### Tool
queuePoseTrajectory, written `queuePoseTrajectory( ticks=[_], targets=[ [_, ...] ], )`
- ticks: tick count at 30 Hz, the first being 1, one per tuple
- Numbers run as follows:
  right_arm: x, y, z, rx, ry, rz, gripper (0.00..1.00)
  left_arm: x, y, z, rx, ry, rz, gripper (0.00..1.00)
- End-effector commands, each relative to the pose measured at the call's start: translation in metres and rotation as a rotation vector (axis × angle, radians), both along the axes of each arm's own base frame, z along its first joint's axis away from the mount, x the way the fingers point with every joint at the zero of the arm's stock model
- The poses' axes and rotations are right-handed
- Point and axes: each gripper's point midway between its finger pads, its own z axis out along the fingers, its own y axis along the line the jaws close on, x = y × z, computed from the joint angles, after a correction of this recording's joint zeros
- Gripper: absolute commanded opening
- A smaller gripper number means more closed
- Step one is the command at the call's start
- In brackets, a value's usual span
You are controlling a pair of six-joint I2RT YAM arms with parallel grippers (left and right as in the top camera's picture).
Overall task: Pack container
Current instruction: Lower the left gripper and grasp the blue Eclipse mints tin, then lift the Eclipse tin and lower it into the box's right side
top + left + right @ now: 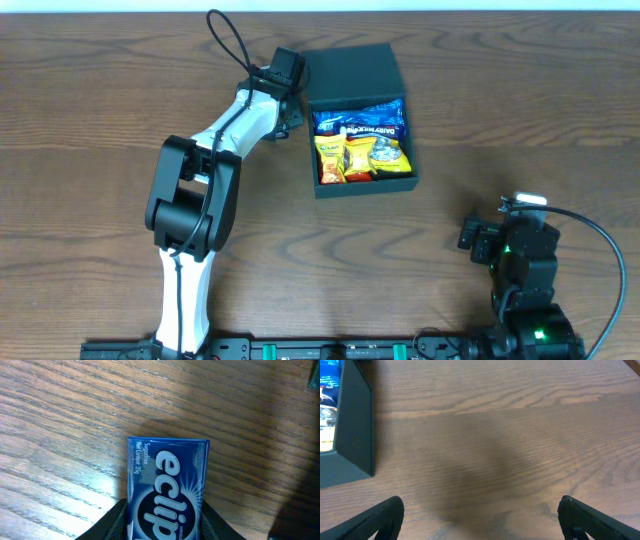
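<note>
Toward the far edge of the surface [100, 120], about midway along it, the container [366, 186] lies open with its lid [350, 70] folded back. Blue and yellow snack packets [362, 150] crowd the inside. Just left of its far left corner, the left hand [165, 522] pinches a blue Eclipse gum pack [167, 475] by its long sides. The pack should probably be raised above the wall, carried rightward over the packets, lowered flat, and only then released. By the near right corner the right hand [481, 512] is spread and holds nothing.
</note>
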Motion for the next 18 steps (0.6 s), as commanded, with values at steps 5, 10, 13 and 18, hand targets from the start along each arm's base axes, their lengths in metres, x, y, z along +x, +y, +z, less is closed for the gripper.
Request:
queuePoseTrajectory(
  ticks=[5, 10, 13, 18],
  targets=[
    [-0.001, -0.002, -0.001, 0.005, 0.0, -0.017, 0.99, -0.002, 0.001, 0.011, 0.018, -0.003, -0.004, 0.38],
    [-0.001, -0.002, -0.001, 0.005, 0.0, -0.017, 0.99, -0.006, -0.005, 0.023, 0.016, -0.012, -0.02, 0.37],
    [-0.001, -0.002, -0.001, 0.005, 0.0, -0.017, 0.99, -0.009, -0.008, 0.03, 0.019, -0.013, -0.028, 0.38],
    [-0.001, -0.002, -0.001, 0.005, 0.0, -0.017, 0.99, -0.015, -0.01, 0.044, 0.025, -0.019, -0.036, 0.37]
  ],
)
